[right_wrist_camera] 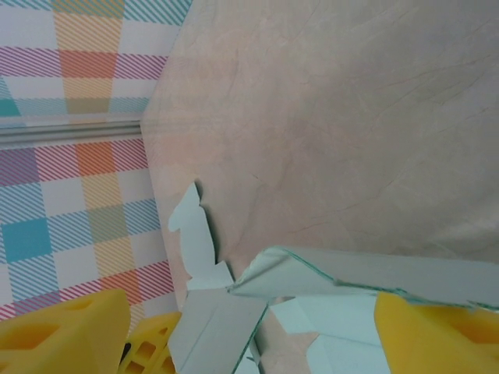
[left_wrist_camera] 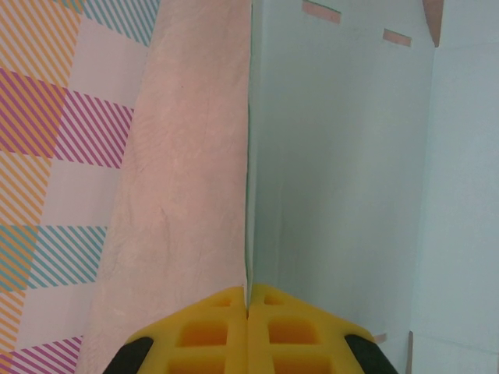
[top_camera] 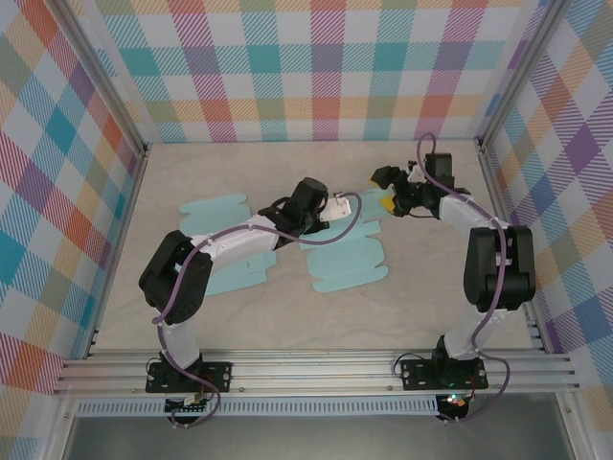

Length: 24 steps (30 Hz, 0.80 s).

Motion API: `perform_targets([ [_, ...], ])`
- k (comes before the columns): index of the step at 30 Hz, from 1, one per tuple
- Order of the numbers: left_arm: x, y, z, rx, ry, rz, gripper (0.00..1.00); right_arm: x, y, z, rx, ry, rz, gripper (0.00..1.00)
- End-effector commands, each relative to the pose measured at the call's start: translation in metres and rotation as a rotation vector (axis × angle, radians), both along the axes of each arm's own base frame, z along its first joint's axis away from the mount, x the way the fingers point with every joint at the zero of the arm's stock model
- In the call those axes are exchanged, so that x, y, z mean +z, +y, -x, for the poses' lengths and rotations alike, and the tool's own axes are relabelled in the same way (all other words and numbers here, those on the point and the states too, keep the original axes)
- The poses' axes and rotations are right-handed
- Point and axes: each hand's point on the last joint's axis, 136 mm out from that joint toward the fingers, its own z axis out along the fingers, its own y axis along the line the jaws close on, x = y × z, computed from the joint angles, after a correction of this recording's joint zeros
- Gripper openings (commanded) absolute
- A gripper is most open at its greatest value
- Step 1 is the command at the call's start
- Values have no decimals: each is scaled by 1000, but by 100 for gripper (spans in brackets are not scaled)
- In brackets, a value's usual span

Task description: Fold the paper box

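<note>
Now our left fingers (left_wrist_camera: 251, 308): shut on the paper box (left_wrist_camera: 335, 156) wall.
Our right fingers (top_camera: 386, 189): open, its flap (right_wrist_camera: 351, 273) between them.

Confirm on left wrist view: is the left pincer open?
No, the left pincer has its yellow fingers pressed together on an edge of the paper box.

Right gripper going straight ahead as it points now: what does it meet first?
Probably the lifted flap of the paper box, lying between the right gripper's open jaws; depth is hard to judge.
</note>
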Motion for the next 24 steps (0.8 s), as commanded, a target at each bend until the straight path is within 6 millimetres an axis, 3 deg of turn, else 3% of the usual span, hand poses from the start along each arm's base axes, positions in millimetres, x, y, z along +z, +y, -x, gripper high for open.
perform_targets([
  [1,26,-6,0,-8,-71,43,0,11,4,-13,24,-40,-31,74],
  [10,30,-6,-11,39,-96,52,0,-14,4,-6,38,20,-22,41],
  [24,32,-21,-14,32,-104,50,0,-13,15,13,68,6,95,44],
])
